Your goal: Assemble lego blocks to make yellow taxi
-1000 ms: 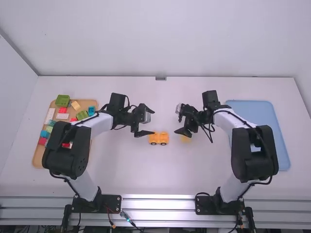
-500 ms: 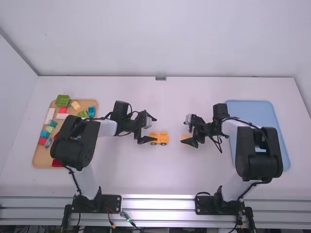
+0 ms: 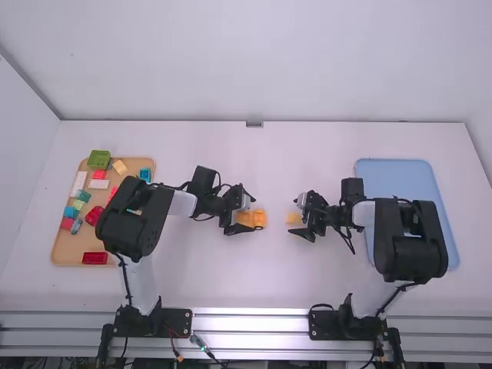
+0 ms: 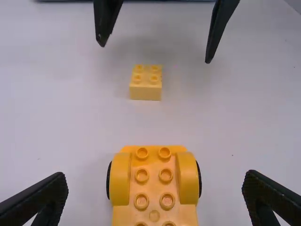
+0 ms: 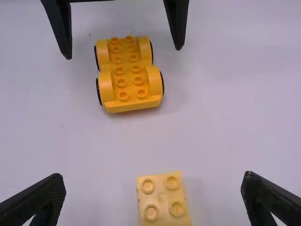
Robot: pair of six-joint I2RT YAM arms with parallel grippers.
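The left end effector [image 4: 156,179] is open, its two fingers spread to either side of the yellow wheeled chassis [image 4: 155,202] with a gap at each flank; this spacing suggests a clamp across the wheels, to steady the base while a brick is pressed on. The right end effector [image 5: 154,178] is likewise open, its fingers well apart on either side of the pale yellow 2x2 brick [image 5: 162,202] and gripping nothing. The chassis lies near the middle of the worktop [image 3: 246,280], upright on its wheels, studs up and bare, its length running from one arm toward the other, so each arm has access to an end. The brick lies apart from it, toward the right arm, also studs up, an orientation that should let it be lifted by its sides and seated without turning. Assembly is judged to be at an early stage; a skewed grip could tilt the brick on the studs. The worktop is white and smooth. At its left, a wooden tray [image 3: 65,252] bears spare blocks, among them a green brick [image 3: 99,159] and a dark red brick [image 3: 94,258]; at its right, a blue tray [image 3: 396,171] perhaps awaits the finished taxi. Beyond rises a plain white wall [image 3: 261,61]; metal rails [image 3: 250,323] run along the near edge.
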